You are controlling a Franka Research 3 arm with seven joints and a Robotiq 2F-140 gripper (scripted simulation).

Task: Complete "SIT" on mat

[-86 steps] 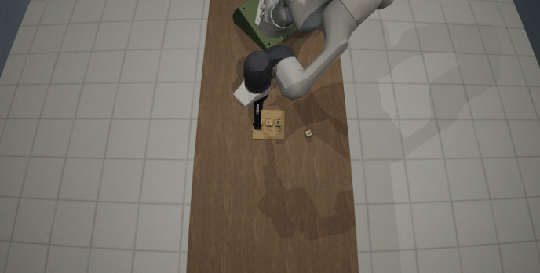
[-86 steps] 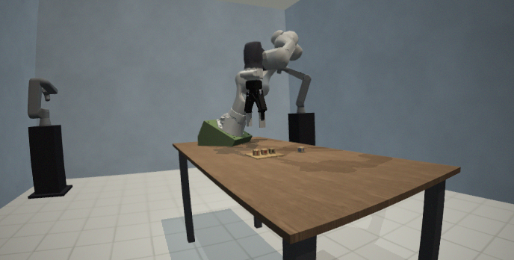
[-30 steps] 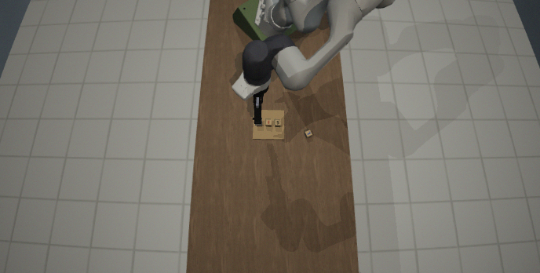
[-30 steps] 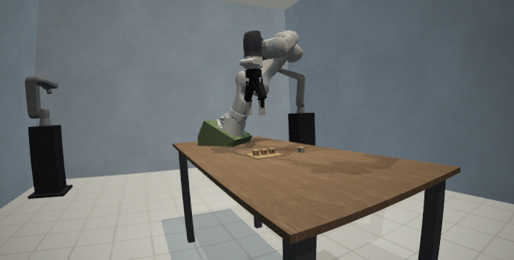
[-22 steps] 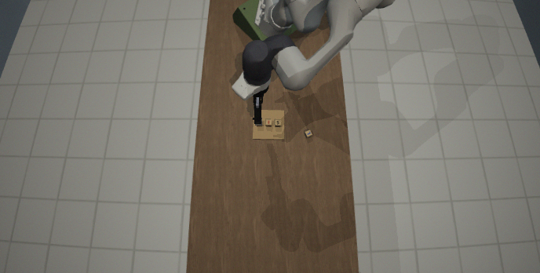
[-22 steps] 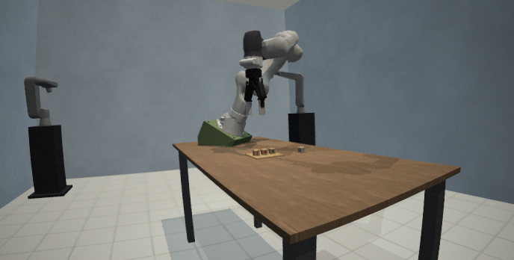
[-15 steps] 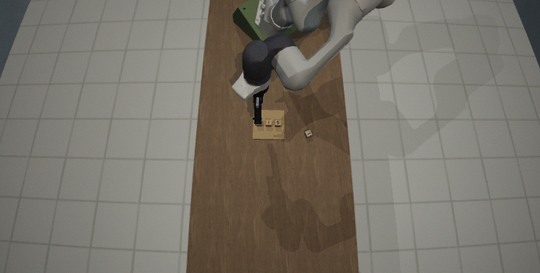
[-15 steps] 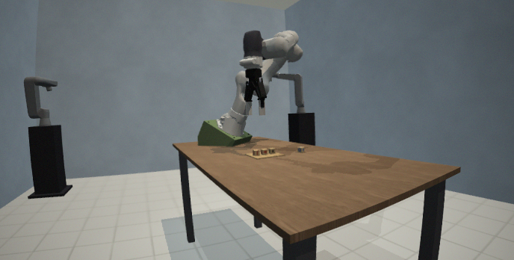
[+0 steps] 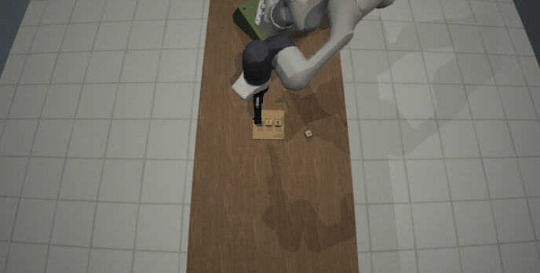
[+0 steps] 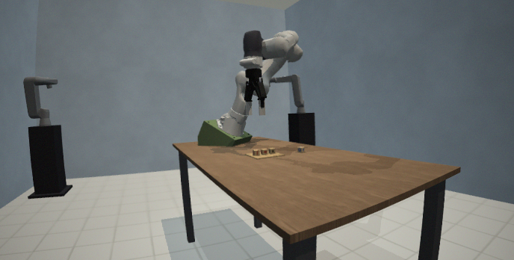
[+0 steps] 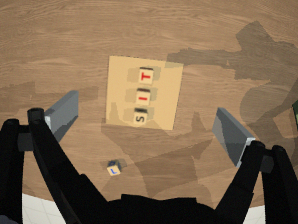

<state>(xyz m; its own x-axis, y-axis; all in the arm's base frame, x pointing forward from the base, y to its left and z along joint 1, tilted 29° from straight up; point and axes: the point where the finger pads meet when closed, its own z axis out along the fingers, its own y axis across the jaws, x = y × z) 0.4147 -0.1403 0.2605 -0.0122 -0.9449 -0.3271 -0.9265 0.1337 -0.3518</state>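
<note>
- With three lettered blocks lined up on the tan mat (image 11: 170,99), the row appears complete: the wrist view shows the T block (image 11: 147,76), the I block (image 11: 143,96) and the S block (image 11: 140,116) side by side in a straight line, each lying flat and apparently inside the mat's edges.
- From the overhead camera, the I block (image 9: 268,122) and S block (image 9: 278,122) are plain to see; the third is hidden there under the gripper's dark body.
- Whether every letter stands upright for a reader at the base is hard to confirm at this size, though the order fits "SIT" read from that side.
- Off the mat, the fourth block (image 9: 308,133) sits alone on the wooden table (image 9: 235,204), well apart from the row, as the task asks.
- Judging by this layout, little is left but for the arm to stay clear and everything to lie still.
- Raised high above the table in the exterior view, the gripper (image 10: 256,110) points straight down over the mat's end nearest the T block, fingers spread fully wide and holding nothing.
- Behind it, the arm folds back in a bent elbow to its green base (image 10: 214,136) at the table's far end.
</note>
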